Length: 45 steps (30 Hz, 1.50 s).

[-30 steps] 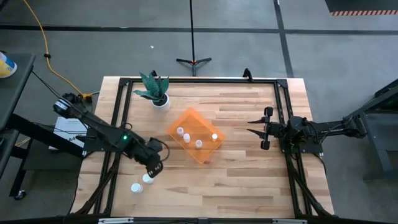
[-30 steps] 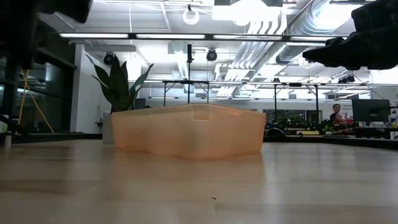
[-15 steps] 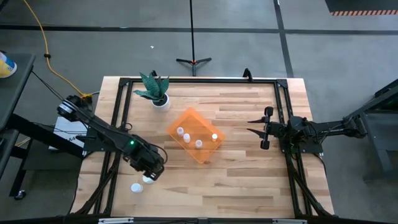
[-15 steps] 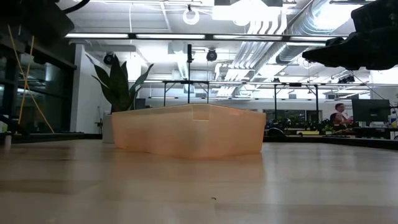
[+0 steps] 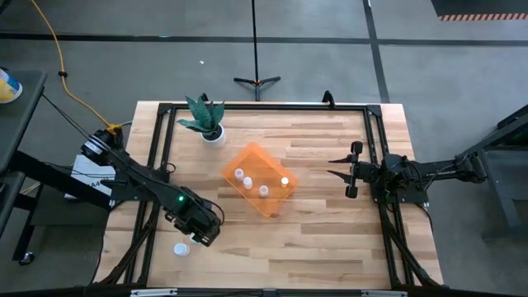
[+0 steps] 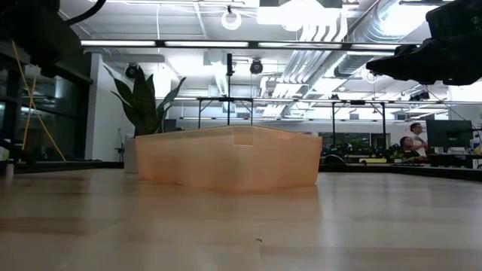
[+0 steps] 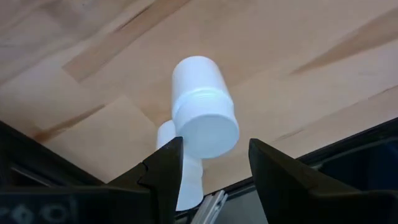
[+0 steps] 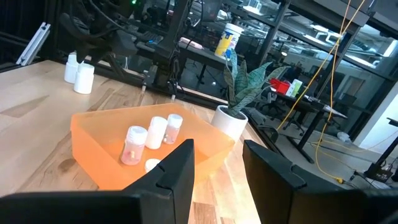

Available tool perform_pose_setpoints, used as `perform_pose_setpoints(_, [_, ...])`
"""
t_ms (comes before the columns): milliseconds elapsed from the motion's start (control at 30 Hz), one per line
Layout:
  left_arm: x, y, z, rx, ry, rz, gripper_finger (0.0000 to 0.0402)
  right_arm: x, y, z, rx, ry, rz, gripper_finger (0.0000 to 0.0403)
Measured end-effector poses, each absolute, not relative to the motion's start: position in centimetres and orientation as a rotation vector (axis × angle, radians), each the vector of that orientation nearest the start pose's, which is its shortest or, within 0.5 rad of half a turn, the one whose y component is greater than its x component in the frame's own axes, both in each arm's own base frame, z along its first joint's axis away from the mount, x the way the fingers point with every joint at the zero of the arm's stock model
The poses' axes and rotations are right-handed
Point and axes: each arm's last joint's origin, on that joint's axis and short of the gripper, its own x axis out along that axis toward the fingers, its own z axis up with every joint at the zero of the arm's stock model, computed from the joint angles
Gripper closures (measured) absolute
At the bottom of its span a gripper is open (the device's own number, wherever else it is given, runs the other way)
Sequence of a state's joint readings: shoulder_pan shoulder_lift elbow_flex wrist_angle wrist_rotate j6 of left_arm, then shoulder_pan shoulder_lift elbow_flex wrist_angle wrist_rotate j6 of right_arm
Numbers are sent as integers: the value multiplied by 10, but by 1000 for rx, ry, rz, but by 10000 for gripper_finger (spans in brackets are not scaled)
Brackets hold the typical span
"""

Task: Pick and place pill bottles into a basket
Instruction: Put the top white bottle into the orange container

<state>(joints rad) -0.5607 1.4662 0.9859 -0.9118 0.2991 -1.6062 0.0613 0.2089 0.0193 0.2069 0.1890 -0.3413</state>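
My left gripper (image 7: 211, 165) has dropped over the near-left pill bottle (image 7: 204, 109), jaws open astride its cap, gripping nothing; a second bottle (image 5: 181, 248) stands just beside. Four bottles (image 5: 247, 182) sit in the orange basket (image 5: 268, 204) mid-table. My right gripper (image 5: 341, 170) waits open, well right.

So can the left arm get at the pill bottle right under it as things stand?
Probably yes. The left end effector is open, its fingers on either side of the upright pill bottle on bare wood. A second bottle stands just beyond and might get nudged. The right end effector waits, open, beside the basket.
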Motion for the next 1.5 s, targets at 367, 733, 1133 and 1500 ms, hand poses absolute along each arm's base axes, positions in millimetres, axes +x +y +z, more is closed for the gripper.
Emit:
perform_pose_setpoints(367, [205,-151,211,-975,1543,564,186,110,1,173,-339,4,-129,274])
perform_pose_setpoints(733, [206,-152,211,-980,1559,538,186,110,1,173,-339,4,-133,274])
perform_pose_setpoints(1133, [206,-151,209,-935,1556,514,185,110,1,173,-339,2,-133,274])
perform_pose_setpoints(1500, [206,-152,209,-951,1575,511,185,110,1,173,-338,-3,-134,274])
